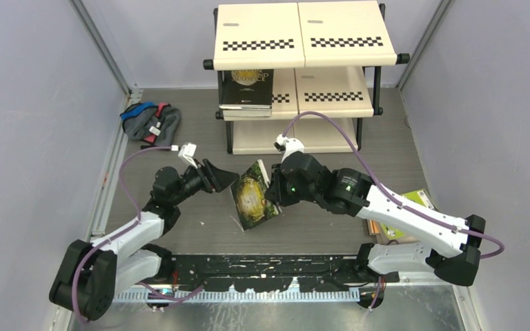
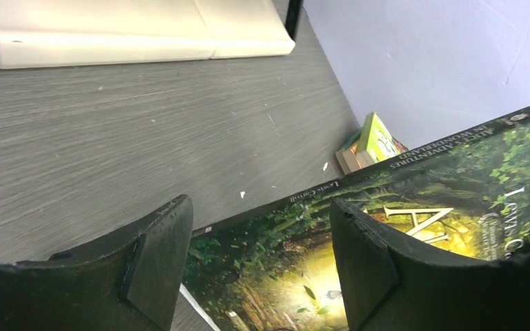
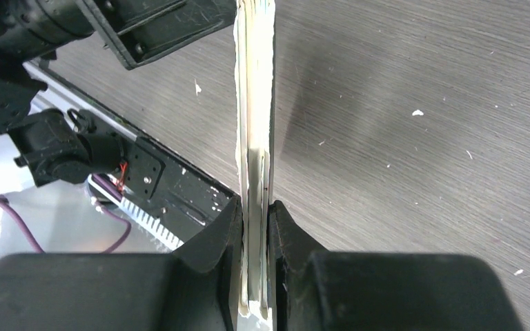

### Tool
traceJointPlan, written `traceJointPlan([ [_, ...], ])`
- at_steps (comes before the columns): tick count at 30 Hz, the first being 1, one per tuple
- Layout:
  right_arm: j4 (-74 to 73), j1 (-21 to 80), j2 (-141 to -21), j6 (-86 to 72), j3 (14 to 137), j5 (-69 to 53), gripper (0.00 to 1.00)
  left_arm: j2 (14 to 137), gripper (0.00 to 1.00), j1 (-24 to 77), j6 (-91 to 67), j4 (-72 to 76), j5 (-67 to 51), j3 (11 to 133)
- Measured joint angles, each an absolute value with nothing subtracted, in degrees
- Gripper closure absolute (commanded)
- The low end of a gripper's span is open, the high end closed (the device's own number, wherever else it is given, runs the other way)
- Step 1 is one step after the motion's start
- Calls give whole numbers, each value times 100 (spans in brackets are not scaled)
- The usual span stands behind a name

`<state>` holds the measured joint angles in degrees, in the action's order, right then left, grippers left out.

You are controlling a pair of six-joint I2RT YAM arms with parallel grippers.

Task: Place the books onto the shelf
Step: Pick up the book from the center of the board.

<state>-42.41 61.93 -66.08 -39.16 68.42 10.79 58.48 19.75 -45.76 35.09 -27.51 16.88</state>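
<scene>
Right gripper (image 3: 254,207) fingers are clenched on the page edge of the dark green-gold book (image 1: 252,196), holding it up on edge over the middle of the table (image 1: 317,148), on the near side of the shelf (image 1: 303,27). Just left of the book, the left gripper (image 1: 224,178) stands released, its jaws spread wide. On the left of the shelf's middle tier lies a black book (image 1: 247,86). More books (image 1: 410,201) lie stacked at the table's right edge, and a cloth bundle (image 1: 150,123) sits far left.
</scene>
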Motion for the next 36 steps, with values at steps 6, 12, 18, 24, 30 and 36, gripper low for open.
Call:
traceJointPlan([
  [6, -4652, 6163, -6641, -3758, 7105, 648, 99, 6320, 30, 1975, -4547, 4471, -3273, 1492],
  [12, -4941, 6165, -6641, -3758, 7107, 148, 99, 6608, 33, 1975, -4606, 5623, -3830, 1208],
  [18, -5269, 6165, -6641, -3750, 7312, -187, 99, 6842, 37, 1988, -4781, 6552, -4390, 1208],
  [24, -5426, 6165, -6615, -3699, 7553, -290, 99, 7207, 41, 2091, -5063, 7334, -4810, 1205],
  [30, -5603, 6163, -6584, -3627, 7555, -342, 99, 7240, 41, 2209, -5212, 7679, -5019, 1205],
  [36, -5607, 6136, -6497, -3607, 7555, -342, 99, 7150, 42, 2239, -5262, 7778, -5135, 1205],
])
